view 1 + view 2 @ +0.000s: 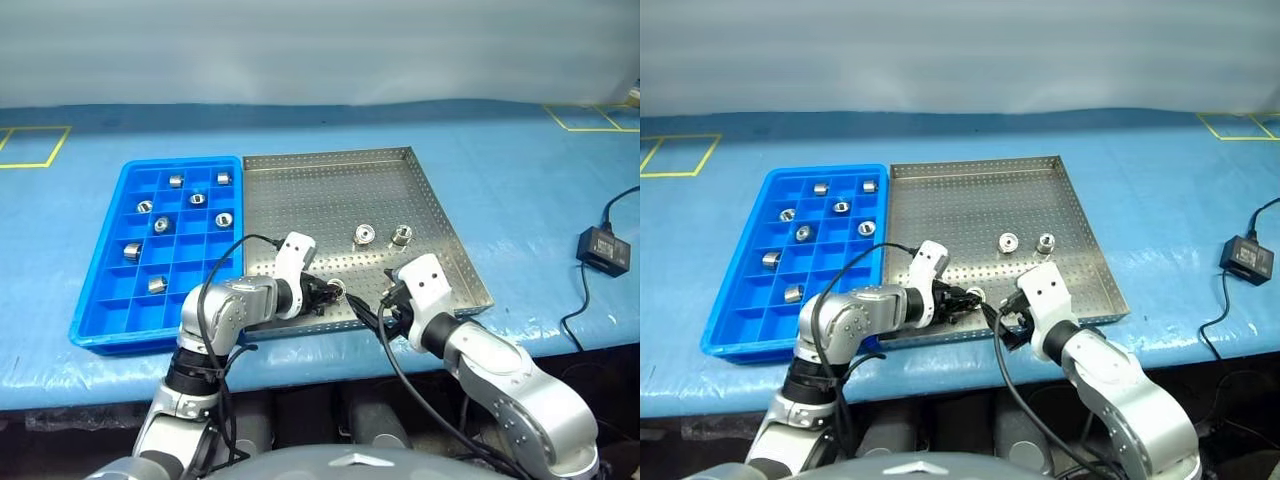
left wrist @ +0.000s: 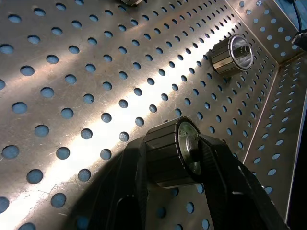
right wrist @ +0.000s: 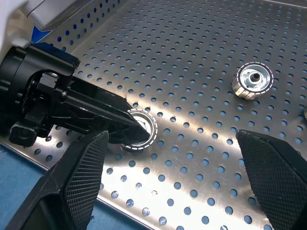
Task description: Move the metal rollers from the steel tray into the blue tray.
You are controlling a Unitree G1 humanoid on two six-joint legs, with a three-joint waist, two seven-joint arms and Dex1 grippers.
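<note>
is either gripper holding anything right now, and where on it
The left gripper is shut on a metal roller, fingers pinching its two flat ends. The right gripper is open and holds nothing.

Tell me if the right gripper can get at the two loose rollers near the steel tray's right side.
Probably yes. The right gripper is open, holds nothing, and nothing stands between it and the two rollers ahead on the steel tray.
</note>
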